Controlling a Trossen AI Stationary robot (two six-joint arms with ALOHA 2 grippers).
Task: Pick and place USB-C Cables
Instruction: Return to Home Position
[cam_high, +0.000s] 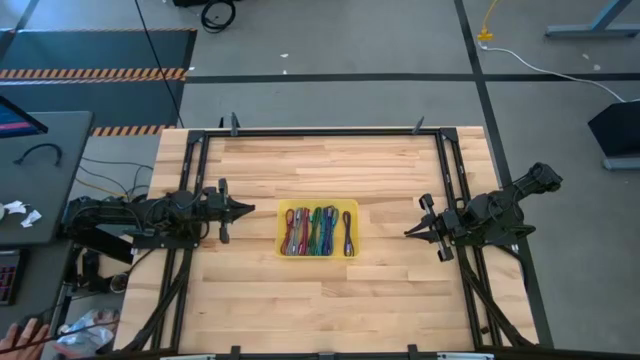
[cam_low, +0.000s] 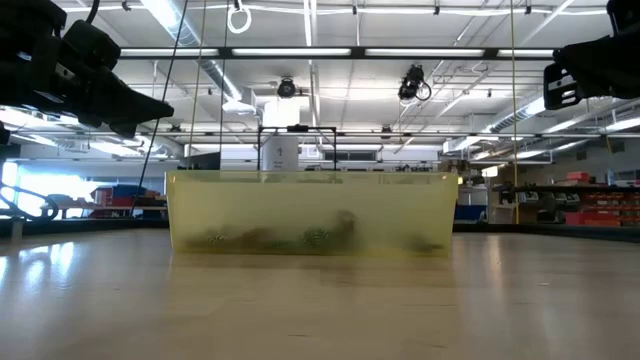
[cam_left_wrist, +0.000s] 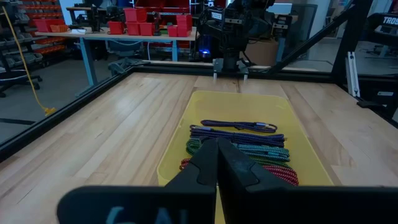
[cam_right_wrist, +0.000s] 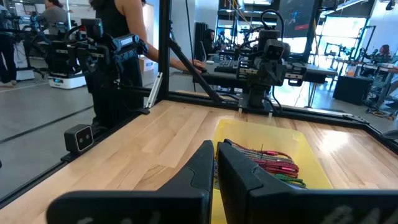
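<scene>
- USB-C Cables (cam_high: 316, 231): you have several short bundles, red, green, teal, purple and dark. They lie side by side, lengthwise, inside the yellow tray (cam_high: 300, 203). None shows on the bare worktop (cam_high: 300, 310).
- Handling, as a judgement: the bundles look light and limp, with braided sheaths that should give fair grip. Take one across its middle, where the strands run together. The looped ends would likely spread or snag a neighbour, since the bundles lie touching.
- Tray: it sits near the middle of the worktop, between the two arms. In the low view the cables show through its translucent wall only as dark smudges along the floor.
- Left pincer (cam_high: 247, 209): fingers together, holding nothing. It is raised clear of the worktop, near the tray's left side and pointing at it, without touching.
- Right pincer (cam_high: 408, 232): fingers together, holding nothing. It is raised on the tray's right side and stands farther off than the left.
- Status, as a judgement: placing looks complete, and both arms sit at their own sides in what appears a rest pose.
</scene>
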